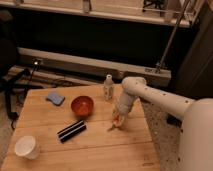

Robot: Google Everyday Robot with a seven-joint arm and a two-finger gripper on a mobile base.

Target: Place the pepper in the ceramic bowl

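Worktop (pixel 100 147) is showing pale wood grain; ceramic bowl (pixel 82 106) is gleaming reddish-brown; pepper (pixel 115 122) is showing orange-red at the white gripper (pixel 118 116), right of the bowl; bar (pixel 71 131) black, cup (pixel 26 146) white, cloth (pixel 55 98) blue.

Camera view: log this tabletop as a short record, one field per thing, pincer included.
pincer: lowered at the table's right side, right at the pepper
slim orange-red pepper: beneath the pincer, right of the bowl, not in it
glossy reddish-brown ceramic bowl: mid-table, upright
black rectangular bar: just in front of the bowl
white cup: front left corner
blue pad: back left
small white bottle: back edge, beside the arm
wooden table: holds everything
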